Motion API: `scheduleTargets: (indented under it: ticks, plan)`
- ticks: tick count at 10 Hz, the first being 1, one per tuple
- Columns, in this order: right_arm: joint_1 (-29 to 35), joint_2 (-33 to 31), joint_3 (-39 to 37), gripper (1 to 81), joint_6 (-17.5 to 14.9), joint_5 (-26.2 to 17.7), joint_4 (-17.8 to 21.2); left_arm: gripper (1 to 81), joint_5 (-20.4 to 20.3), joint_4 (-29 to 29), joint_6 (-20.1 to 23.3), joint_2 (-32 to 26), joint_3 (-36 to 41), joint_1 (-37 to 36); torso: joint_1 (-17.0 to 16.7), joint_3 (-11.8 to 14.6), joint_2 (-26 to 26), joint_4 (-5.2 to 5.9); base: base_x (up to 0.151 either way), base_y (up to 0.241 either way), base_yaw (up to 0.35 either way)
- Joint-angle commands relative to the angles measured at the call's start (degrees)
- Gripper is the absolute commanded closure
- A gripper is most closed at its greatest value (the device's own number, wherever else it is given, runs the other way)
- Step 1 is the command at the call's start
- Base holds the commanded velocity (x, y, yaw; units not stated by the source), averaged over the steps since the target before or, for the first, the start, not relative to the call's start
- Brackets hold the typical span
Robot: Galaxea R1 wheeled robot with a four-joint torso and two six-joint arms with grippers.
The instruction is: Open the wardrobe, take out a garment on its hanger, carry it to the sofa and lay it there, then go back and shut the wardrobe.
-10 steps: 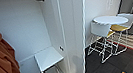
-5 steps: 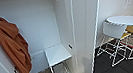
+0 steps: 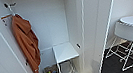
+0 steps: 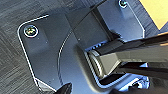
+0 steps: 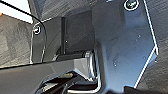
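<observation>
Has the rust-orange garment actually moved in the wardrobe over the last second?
No. The rust-orange garment hangs at the same spot beside the white shelf in the wardrobe; the whole view shifted, so the camera moved.

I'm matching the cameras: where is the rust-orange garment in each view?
Head: rust-orange garment hangs at the upper left, inside the open wardrobe.
Left wrist: the robot's plate over dark floor.
Right wrist: likewise plate over floor.
Shared landmark: the dark floor, lower right in the head view.
</observation>
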Motion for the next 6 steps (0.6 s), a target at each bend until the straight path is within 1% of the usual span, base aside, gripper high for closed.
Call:
scheduleTargets:
  ticks: [1, 3, 6]
  plan:
    - [1.5, 0.2, 0.1, 1.0, -0.1, -2.6, 0.3, 1.0, 2.5, 0.6, 0.2, 0.2, 0.0, -1.8, 0.0, 0.0, 0.0, 0.0, 0.0, 0.0, 0.182]
    - [1.4, 0.1, 0.1, 1.0, -0.1, -2.6, 0.3, 1.0, 2.5, 0.5, 0.1, 0.2, 0.0, -1.8, 0.0, 0.0, 0.0, 0.0, 0.0, 0.0, 0.166]
    - [1.5, 0.2, 0.1, 1.0, -0.1, -2.6, 0.3, 1.0, 2.5, 0.6, 0.1, 0.3, 0.0, -1.8, 0.0, 0.0, 0.0, 0.0, 0.0, 0.0, 0.247]
